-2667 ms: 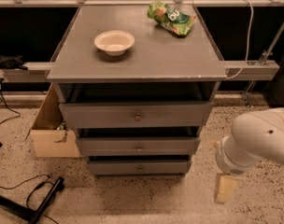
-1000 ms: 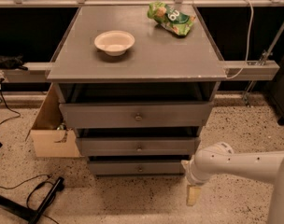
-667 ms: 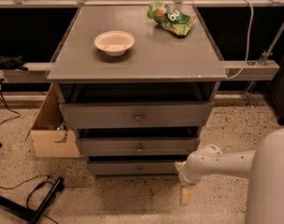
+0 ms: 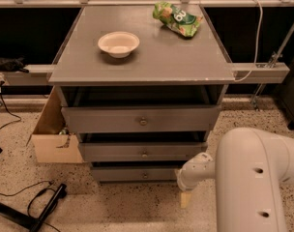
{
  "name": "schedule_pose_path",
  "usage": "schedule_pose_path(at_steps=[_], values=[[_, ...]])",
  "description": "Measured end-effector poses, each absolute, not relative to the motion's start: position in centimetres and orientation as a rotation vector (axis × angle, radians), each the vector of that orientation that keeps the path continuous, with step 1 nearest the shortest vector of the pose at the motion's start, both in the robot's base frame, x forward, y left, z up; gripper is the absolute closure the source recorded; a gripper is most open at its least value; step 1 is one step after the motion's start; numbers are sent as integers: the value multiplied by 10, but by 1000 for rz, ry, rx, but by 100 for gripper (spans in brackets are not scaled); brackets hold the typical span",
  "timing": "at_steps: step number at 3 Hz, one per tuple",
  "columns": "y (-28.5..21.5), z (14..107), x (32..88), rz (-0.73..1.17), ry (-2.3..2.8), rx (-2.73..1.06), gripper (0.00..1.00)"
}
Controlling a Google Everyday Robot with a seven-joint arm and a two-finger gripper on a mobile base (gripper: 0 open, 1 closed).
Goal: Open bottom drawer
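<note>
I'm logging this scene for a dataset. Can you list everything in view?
Cabinet: one, grey, centre.
Bowl: one, white, cabinet top, left.
Snack bag: one, green, cabinet top, back right.
Top drawer: one, grey, highest front.
Middle drawer: one, grey, below it.
Bottom drawer: one, grey, lowest, near floor.
Box: one, brown cardboard, floor left of cabinet.
Cables: black, floor lower left.
Arm: one, white, lower right.
Hand: one, tan, low by Bottom drawer's right end.

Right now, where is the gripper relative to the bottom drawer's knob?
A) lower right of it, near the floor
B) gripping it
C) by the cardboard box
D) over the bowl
A: the gripper sits near the floor, right of the knob on the bottom drawer.
</note>
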State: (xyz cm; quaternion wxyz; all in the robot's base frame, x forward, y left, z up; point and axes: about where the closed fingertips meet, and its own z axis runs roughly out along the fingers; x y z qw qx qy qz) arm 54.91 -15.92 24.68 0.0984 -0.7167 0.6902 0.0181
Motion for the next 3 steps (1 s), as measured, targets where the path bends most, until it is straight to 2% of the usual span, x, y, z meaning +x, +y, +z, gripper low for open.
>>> schedule_pose_path(at_steps=[3], values=[[-144, 181, 616, -35, 2114, -2068, 0]])
